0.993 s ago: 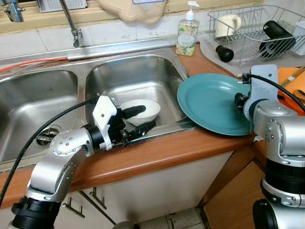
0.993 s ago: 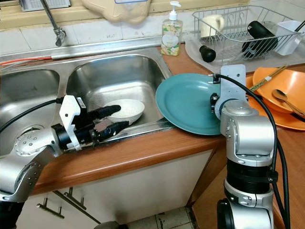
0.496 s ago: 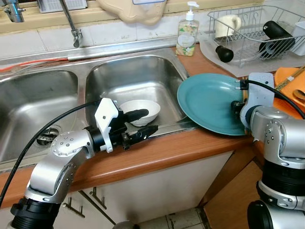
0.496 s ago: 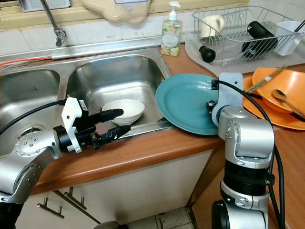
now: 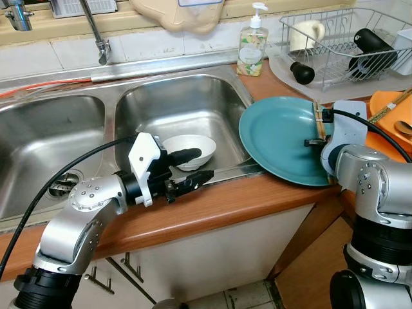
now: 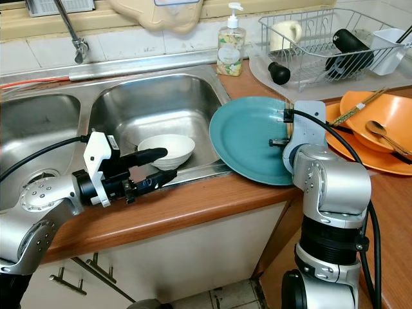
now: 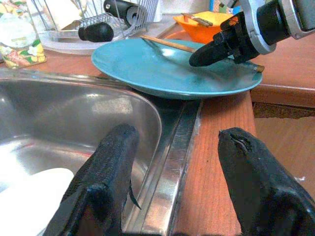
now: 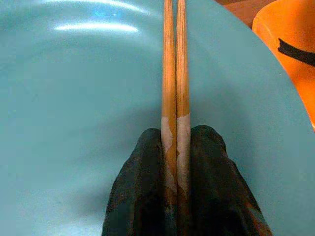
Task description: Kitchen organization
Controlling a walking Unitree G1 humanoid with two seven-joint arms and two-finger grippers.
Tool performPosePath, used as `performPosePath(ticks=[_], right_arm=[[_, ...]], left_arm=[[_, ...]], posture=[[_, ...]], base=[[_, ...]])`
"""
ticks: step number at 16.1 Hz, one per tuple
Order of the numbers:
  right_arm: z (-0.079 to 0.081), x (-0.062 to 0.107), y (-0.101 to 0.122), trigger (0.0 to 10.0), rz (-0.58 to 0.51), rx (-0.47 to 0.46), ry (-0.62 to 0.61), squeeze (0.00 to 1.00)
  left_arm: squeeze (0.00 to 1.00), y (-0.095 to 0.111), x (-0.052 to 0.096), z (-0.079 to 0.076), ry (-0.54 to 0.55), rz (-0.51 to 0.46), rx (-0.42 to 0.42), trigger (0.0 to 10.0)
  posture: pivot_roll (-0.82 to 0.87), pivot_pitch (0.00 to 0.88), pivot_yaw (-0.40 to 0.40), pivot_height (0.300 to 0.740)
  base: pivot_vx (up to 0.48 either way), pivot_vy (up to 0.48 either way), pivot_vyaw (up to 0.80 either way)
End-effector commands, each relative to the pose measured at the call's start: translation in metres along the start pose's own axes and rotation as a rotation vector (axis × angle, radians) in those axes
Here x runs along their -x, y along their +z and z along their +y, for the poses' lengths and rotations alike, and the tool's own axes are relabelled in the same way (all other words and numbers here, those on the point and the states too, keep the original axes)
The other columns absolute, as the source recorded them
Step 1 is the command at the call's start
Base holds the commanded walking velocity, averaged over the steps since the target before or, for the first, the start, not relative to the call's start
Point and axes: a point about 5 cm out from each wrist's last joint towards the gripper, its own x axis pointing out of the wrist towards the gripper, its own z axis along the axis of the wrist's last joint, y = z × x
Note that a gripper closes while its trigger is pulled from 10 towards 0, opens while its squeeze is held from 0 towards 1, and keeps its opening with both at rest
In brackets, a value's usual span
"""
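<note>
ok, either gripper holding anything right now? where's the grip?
Right gripper pinches a pair of chopsticks near the middle, over the teal plate. Left gripper is open, holding nothing.

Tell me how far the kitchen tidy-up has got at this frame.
Done: a mug and black items sit in the wire dish rack. In hand: the right pincer is shut on a pair of wooden chopsticks over the round teal plate. Left: the open left pincer hovers at the sink edge by the white bowl in the basin; the orange bowl with a spoon waits on the counter.

Two chopsticks [image 8: 173,73], one teal plate [image 5: 277,138].
</note>
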Motion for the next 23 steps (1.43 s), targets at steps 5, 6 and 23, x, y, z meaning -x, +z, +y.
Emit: performPosePath(ticks=[5,6,23], right_arm=[[0.003,-0.002,0.000,0.0,0.014,-0.040,0.034,0.00],[0.003,-0.001,0.002,0.0,0.005,-0.041,0.038,0.00],[0.019,0.042,0.054,0.0,-0.475,0.008,0.637,0.00]], left_arm=[[0.00,0.005,0.000,-0.001,-0.021,0.006,-0.026,10.0],[0.00,0.006,-0.001,-0.001,-0.019,0.006,-0.028,10.0],[0.00,0.049,-0.017,0.024,0.056,-0.217,0.105,10.0]], posture=[[-0.06,0.000,0.071,0.740],[-0.06,0.000,0.072,0.740],[-0.06,0.000,0.064,0.740]], base=[[0.000,0.000,0.00],[0.000,0.000,0.00],[0.000,0.000,0.00]])
